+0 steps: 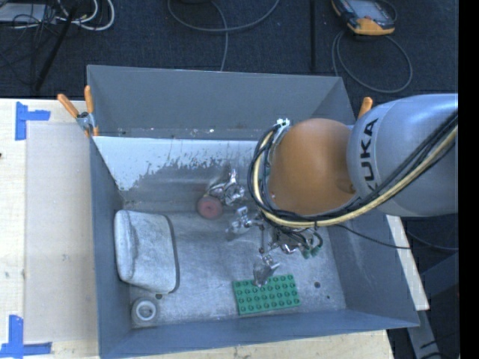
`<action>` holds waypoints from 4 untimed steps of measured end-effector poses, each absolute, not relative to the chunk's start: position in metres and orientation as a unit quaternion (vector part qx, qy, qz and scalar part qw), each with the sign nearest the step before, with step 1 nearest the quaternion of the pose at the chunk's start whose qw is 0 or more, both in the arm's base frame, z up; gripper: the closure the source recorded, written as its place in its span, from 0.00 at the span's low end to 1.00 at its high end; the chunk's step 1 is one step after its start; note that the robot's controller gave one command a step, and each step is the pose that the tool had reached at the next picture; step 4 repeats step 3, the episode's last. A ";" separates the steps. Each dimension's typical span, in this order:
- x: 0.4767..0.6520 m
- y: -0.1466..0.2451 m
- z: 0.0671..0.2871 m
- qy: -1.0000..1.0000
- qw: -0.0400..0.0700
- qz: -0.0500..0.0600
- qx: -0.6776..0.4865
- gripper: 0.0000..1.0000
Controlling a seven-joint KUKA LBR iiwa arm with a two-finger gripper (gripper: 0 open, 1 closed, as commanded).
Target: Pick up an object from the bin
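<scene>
Camera view: arm [404,155] comes in from the right, over the right half of the bin [209,103]. Orange cover [310,163] on the wrist sits above the floor's middle-right. Black and yellow cables [258,174] loop round its left side and underneath.

Gripper [263,269] hangs below the cover, with its metal linkage running down toward the near wall. Its tip is at the far edge of a green plate [268,295], left of that edge's middle. Can't tell whether tip and plate touch. Can't tell whether the gripper is wide or narrow either, because the metal parts bunch together from this angle.

Green plate: flat, rectangular, studded. It lies studs-up on the floor close to the near wall, right of centre, slightly skewed to that wall.

Other stuff:
- Pink disc [210,207]: small and round, near the foot of the back slope. It is left of the linkage, right up against it.
- Grey pad [146,249]: rounded rectangle, flat on the floor by the left wall, well apart from the gripper.
- Ring [144,310]: small and pale, in the near-left corner, just beside the pad's near end.
</scene>
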State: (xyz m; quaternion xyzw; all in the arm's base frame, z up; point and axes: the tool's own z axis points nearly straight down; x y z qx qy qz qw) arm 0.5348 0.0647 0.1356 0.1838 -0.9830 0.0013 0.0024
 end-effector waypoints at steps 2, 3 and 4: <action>0.489 0.039 0.077 -0.959 -0.001 -0.001 0.283 1.00; 0.477 -0.048 0.221 -0.933 -0.003 0.002 0.360 1.00; 0.477 -0.048 0.221 -0.933 -0.003 0.002 0.360 1.00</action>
